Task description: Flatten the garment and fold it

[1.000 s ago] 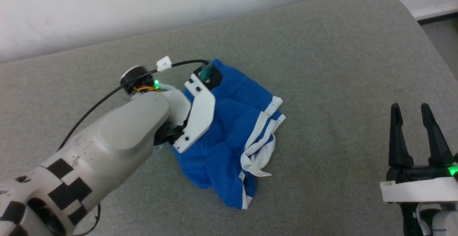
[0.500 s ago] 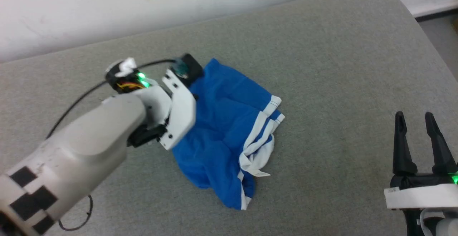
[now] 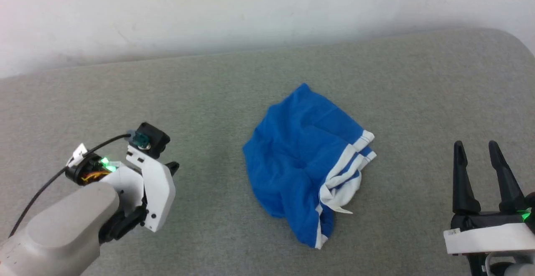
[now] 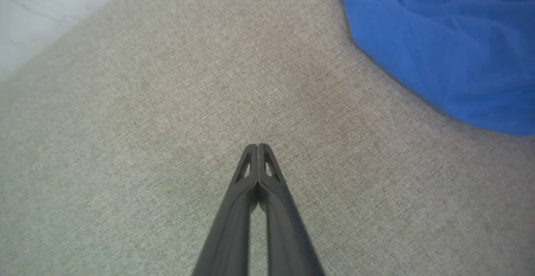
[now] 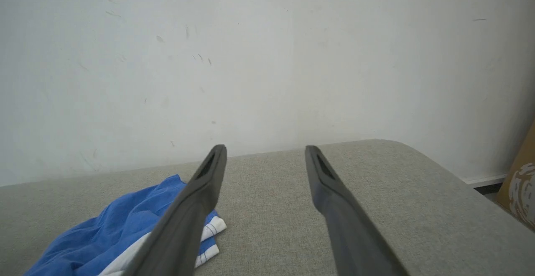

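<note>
The garment [image 3: 301, 159] is a pair of bright blue shorts with white stripe trim, lying crumpled in a heap mid-table with the white trim bunched at its right. My left gripper [image 3: 174, 167] sits low at the left, well apart from the garment and shut on nothing. In the left wrist view its fingers [image 4: 258, 146] meet at the tips above bare cloth, and the garment [image 4: 439, 37] lies at the upper right. My right gripper [image 3: 475, 144] stands open at the lower right, empty. Through its fingers [image 5: 265, 148] the garment [image 5: 125, 226] shows at the lower left.
The grey fabric-covered table [image 3: 418, 79] runs back to a white wall [image 3: 250, 8] and rounds off at its far right corner [image 5: 401, 150]. A brown patterned object [image 5: 522, 188] stands beyond that corner. A black cable [image 3: 37, 192] loops from my left wrist.
My left gripper has come off the garment, drawn back to the left and shut on nothing. The head view has shifted too. The right gripper stays open.
</note>
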Available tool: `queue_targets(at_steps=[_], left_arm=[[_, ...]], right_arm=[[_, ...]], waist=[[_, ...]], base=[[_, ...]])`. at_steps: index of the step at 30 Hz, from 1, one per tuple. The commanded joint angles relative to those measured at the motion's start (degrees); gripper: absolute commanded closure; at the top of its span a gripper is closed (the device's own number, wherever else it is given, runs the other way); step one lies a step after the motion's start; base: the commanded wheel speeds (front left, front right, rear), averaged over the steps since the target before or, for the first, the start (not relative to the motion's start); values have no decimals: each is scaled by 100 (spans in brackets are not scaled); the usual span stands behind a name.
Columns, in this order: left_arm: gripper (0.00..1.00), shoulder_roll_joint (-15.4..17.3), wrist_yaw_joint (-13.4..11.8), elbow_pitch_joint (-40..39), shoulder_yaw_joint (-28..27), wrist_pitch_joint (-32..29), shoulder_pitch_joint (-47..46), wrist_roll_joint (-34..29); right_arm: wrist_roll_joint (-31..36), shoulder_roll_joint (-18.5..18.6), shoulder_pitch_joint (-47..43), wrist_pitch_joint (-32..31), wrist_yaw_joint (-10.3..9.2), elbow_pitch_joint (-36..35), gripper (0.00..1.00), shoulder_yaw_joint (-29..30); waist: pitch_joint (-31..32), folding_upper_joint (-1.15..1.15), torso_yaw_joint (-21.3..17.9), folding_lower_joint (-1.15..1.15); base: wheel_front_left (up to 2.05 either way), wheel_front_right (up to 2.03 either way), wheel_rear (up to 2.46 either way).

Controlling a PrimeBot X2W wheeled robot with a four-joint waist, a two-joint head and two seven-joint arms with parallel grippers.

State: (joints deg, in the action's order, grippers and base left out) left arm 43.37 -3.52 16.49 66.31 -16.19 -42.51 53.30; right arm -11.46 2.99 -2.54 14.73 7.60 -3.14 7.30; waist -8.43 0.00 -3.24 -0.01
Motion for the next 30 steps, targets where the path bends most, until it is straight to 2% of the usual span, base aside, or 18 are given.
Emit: queue_targets(at_steps=[1,2,7,13,17,20,25,30], left_arm=[[69,14,-70,-76,-47,54,41,14],[0,15,-141,-113,-95,157,2,-37],[0,-141,-203,-339,-349,450,-584,-276],[0,-704,231,-165,-301,26,-1623,-469],[0,-1256,670,438,-148,-490,-2114,-312],[0,-1582,870,993,51,-872,-2459,-328],[0,-2039,1029,1896,325,-1473,-2759,-218],[0,-2310,1085,2617,529,-1909,-2793,-232]], right_arm=[[51,-12,-30,27,-11,-15,0,5],[59,-12,-37,27,-11,-12,0,0],[107,-12,-78,27,-11,-9,0,-4],[140,-12,37,27,-11,-34,0,-53],[98,-12,155,27,-11,-32,0,-96],[45,-12,284,27,-11,-22,0,-144],[-68,-12,543,27,-11,5,0,-193],[-214,-12,769,27,-11,27,0,-233]], waist=[[183,0,170,1],[202,0,176,1],[278,0,177,1],[135,0,7,1],[-79,0,-192,1],[-300,0,-409,1],[-725,0,-794,1],[-1103,0,-1127,1]], base=[[0,0,0],[0,0,0],[0,0,0],[0,0,0],[0,0,0],[0,0,0],[0,0,0],[0,0,0]])
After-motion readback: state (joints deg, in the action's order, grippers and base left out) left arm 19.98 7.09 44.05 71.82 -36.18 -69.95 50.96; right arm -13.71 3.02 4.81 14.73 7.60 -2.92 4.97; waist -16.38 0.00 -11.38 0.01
